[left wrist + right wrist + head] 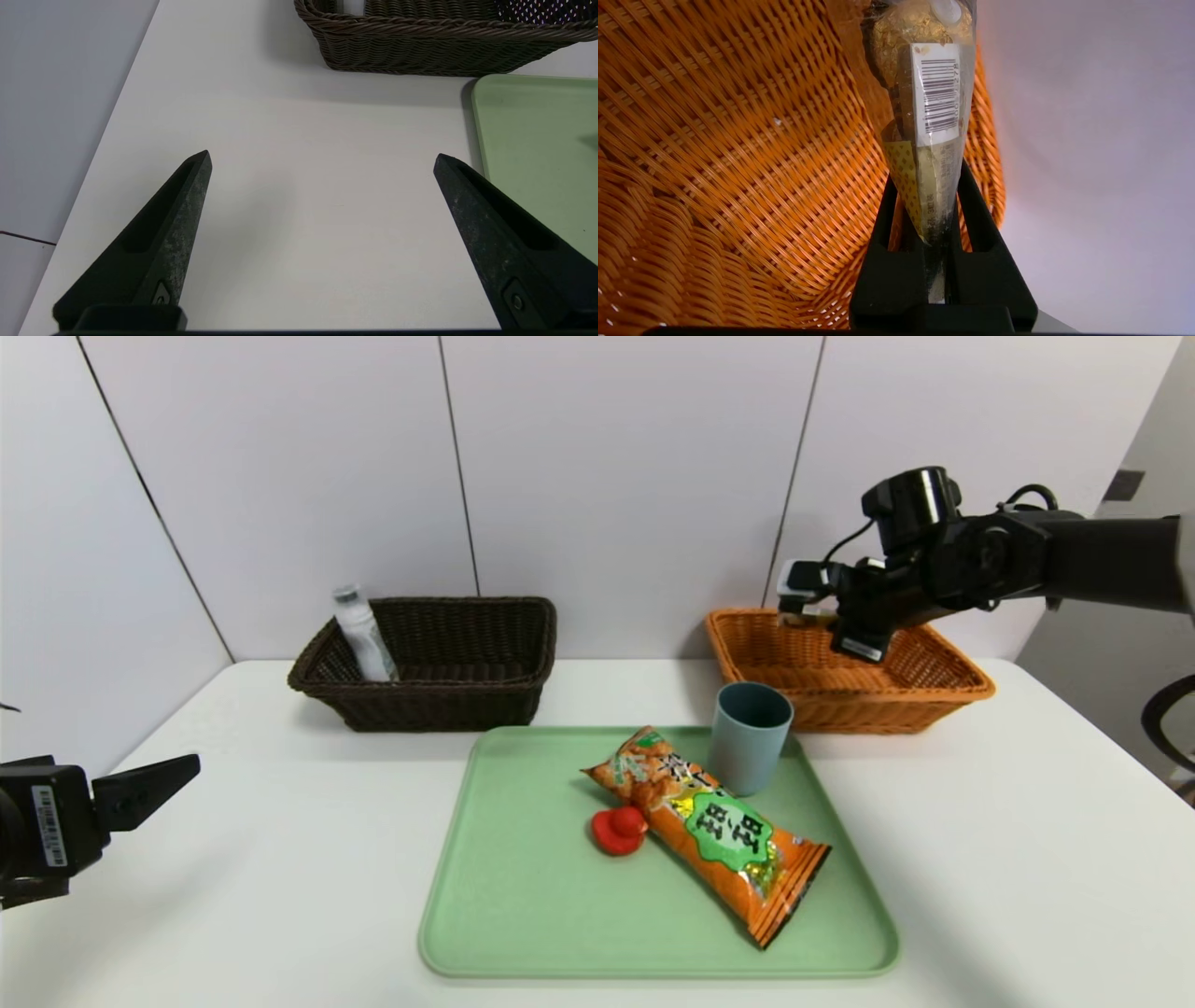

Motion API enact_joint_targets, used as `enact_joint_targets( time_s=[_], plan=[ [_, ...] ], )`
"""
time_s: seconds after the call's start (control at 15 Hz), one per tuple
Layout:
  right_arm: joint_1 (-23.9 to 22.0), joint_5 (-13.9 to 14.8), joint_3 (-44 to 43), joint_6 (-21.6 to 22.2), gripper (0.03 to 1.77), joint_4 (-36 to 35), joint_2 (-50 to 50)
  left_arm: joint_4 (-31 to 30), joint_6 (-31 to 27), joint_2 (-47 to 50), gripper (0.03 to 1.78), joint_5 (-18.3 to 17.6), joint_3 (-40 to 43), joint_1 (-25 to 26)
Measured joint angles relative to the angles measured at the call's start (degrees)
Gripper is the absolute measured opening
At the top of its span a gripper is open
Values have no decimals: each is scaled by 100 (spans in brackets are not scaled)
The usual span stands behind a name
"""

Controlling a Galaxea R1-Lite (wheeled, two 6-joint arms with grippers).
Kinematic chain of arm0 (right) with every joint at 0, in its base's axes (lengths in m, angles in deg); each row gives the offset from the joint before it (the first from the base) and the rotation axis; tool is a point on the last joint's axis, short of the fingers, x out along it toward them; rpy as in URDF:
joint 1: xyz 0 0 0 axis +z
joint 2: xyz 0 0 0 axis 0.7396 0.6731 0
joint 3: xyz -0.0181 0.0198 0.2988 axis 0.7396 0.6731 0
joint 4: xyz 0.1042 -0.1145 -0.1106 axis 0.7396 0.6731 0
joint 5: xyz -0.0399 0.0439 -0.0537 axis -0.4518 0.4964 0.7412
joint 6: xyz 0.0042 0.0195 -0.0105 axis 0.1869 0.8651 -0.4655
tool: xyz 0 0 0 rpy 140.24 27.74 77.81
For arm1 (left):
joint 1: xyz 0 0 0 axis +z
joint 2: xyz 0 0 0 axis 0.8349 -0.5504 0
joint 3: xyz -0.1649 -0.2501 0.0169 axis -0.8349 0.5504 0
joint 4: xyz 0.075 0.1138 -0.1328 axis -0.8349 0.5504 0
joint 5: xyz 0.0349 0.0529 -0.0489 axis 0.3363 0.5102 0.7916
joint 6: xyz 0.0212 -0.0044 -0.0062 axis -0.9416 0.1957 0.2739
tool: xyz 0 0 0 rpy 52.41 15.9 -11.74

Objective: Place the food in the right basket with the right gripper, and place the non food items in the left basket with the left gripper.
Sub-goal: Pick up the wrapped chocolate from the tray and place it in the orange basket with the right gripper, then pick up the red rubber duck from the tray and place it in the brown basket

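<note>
Pinching a clear-wrapped bar (pixel 924 93) over the orange basket (pixel 738 154) — right gripper (pixel 927 186); left gripper (pixel 322 158) splayed.

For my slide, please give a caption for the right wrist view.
Right gripper holding a clear-wrapped chocolate pack over the orange basket.

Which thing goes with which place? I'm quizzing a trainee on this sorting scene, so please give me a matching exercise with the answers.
Things:
1. clear bottle
2. blue-grey cup
3. clear-wrapped bar
4. left gripper

Places or states:
A. held in the right gripper over the orange basket
B. upright on the green tray
C. leaning in the dark brown basket
D. fingers open above bare table

Pairs: 1-C, 2-B, 3-A, 4-D
</note>
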Motion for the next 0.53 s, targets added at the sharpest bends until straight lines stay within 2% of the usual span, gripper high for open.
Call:
enact_joint_targets(
  time_s=[0.07,0.33,0.53],
  plan=[
    [2,-11,-11,2,16,59,30,0,0,-5,169,0,-2,0],
    [26,-41,-38,38,78,141,52,0,2,-11,169,0,-6,0],
    [41,-83,-126,57,107,160,-20,0,2,-11,169,-1,-15,0]
  ],
)
